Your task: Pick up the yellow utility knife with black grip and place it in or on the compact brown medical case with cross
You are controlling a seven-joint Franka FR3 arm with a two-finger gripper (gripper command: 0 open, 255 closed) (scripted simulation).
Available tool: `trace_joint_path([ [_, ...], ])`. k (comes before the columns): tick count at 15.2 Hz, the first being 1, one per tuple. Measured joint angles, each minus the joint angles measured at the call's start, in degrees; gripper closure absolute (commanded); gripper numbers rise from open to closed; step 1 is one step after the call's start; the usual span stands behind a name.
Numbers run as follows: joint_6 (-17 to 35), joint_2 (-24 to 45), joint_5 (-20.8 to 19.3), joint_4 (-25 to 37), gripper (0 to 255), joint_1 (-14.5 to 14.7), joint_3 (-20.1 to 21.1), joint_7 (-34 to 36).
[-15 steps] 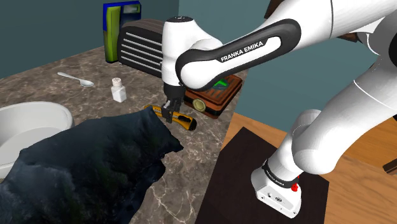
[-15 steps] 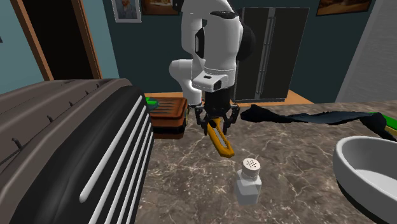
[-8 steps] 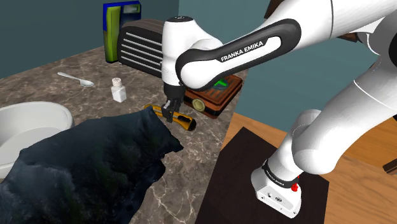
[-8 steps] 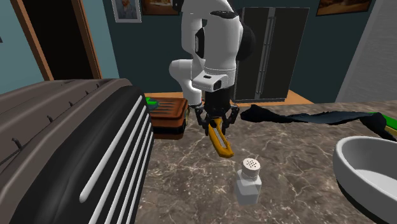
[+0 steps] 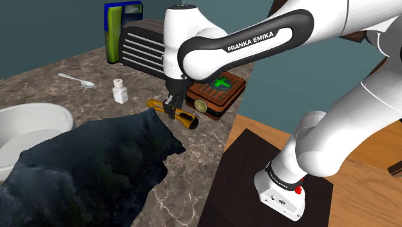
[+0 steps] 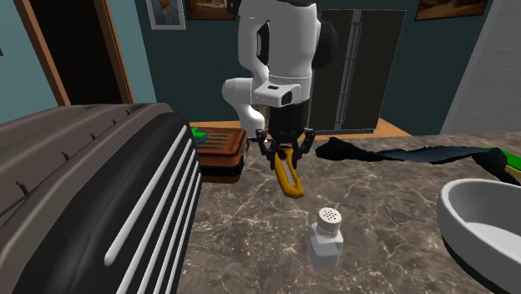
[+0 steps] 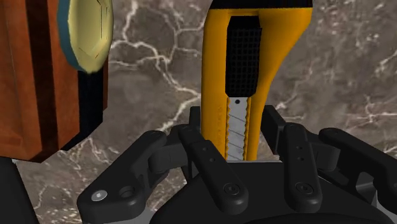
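The yellow utility knife (image 5: 183, 117) with its black grip is clasped between the fingers of my gripper (image 5: 171, 107), which is shut on it. The knife hangs a little above the marble counter, beside the dark cloth. In the second exterior view the knife (image 6: 289, 178) slopes down from the gripper (image 6: 284, 155) towards the salt shaker. In the wrist view the knife (image 7: 254, 63) runs straight out from the gripper (image 7: 235, 137), blade slider showing. The brown medical case (image 5: 219, 93) with a green cross lies just beyond the knife, and its side (image 7: 38, 76) is close to the gripper.
A white salt shaker (image 5: 120, 91) and a spoon (image 5: 77, 80) lie on the counter. A crumpled dark cloth (image 5: 96, 167) covers the near part, next to a white basin (image 5: 29, 126). A black ribbed appliance (image 5: 145, 48) stands behind the case (image 6: 219, 150).
The gripper has risen a little with the knife held in it, lifting the knife off the counter. The case's green cross is now uncovered in the shoulder view.
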Motion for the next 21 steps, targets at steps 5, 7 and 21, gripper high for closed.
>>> trace_joint_path([
  [5,-3.99,-1.64,0.31,2.39,255,0.01,-0.24,-0.34],
  [7,-5.26,-2.12,0.37,3.18,255,-0.06,-0.41,-0.56],
  [21,-16.33,-4.51,0.64,11.91,255,-0.14,-0.93,-0.94],
])
